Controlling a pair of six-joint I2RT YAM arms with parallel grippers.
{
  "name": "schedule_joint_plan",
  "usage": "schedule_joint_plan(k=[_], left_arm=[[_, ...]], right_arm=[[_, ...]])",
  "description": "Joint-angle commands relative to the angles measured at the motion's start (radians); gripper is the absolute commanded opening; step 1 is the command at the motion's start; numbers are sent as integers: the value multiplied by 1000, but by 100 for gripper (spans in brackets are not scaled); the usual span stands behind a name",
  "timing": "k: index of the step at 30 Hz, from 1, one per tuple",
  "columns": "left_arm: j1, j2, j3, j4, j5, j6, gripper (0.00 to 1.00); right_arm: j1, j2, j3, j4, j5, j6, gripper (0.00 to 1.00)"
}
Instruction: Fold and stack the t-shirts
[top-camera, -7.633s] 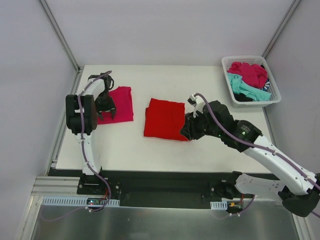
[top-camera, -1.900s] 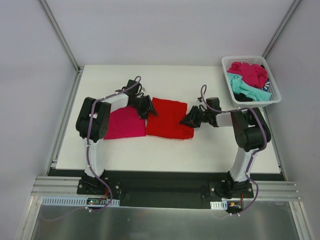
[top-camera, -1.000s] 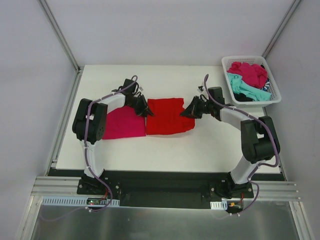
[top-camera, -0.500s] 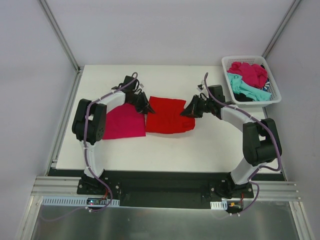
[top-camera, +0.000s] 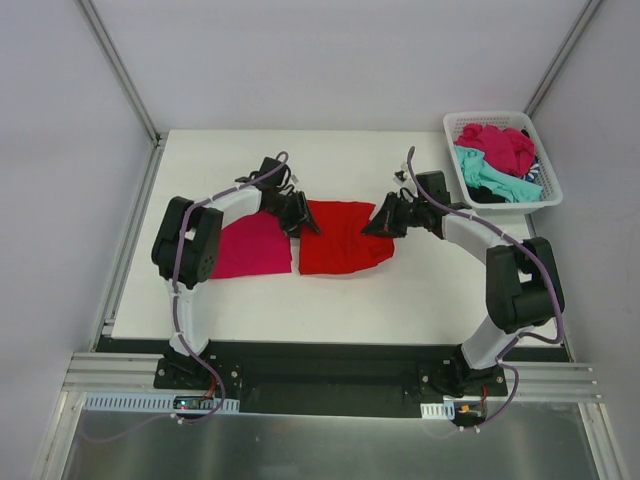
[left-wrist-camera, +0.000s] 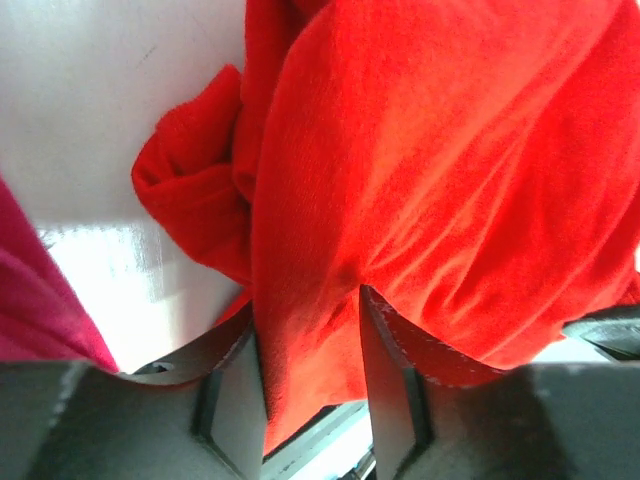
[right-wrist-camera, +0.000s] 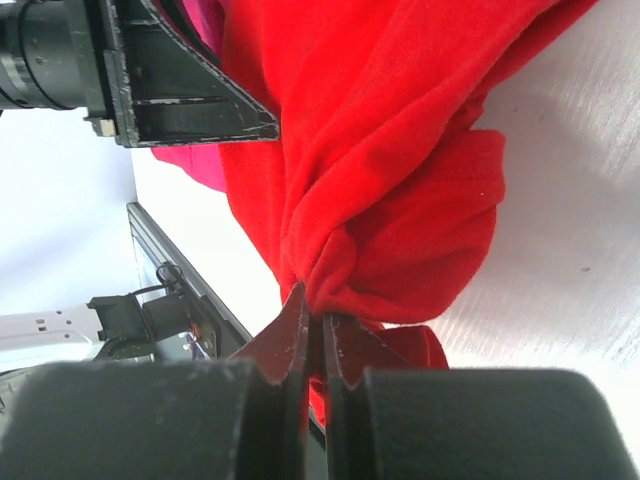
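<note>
— Top view first: how are your arms posed?

— Both are stretched low over the table (top-camera: 300, 160), forearms angled in toward each other. Your left gripper (top-camera: 303, 222) sits at the left edge of the red t-shirt (top-camera: 345, 243), and your right gripper (top-camera: 376, 224) at its right edge. The shirt lies folded on the table between them. The magenta t-shirt (top-camera: 250, 246) lies flat just left of it, and the white basket (top-camera: 452, 125) of heaped t-shirts (top-camera: 495, 145) stands well to its right, farther back.

— And your left wrist camera?

— Your left gripper (left-wrist-camera: 305, 312) has its jaws part-way apart. A fold of the red t-shirt (left-wrist-camera: 450, 150) runs through the gap, loose rather than nipped.

— Right wrist?

— Your right gripper (right-wrist-camera: 312, 305) has its jaws almost together, pinching a gathered corner of the red t-shirt (right-wrist-camera: 380, 150), which bunches just above the tips. The left gripper (right-wrist-camera: 190, 90) shows on the shirt's far side, with the magenta t-shirt (right-wrist-camera: 195, 165) behind it.
</note>
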Motion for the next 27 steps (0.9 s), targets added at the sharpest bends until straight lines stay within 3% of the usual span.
schedule_joint_plan(k=[1, 5, 14, 23, 27], left_arm=[[-17, 37, 25, -24, -51, 14, 38], [-14, 45, 58, -95, -138, 78, 44], [-14, -7, 18, -179, -299, 158, 45], [-20, -35, -60, -176, -336, 146, 47], [-37, -32, -102, -103, -287, 106, 48]], right_arm=[[2, -67, 23, -30, 4, -44, 1], [-8, -79, 17, -45, 1, -58, 1], [-17, -73, 21, -53, -3, -65, 1], [-17, -67, 32, -53, -9, -64, 1], [-15, -57, 37, -52, -11, -61, 1]])
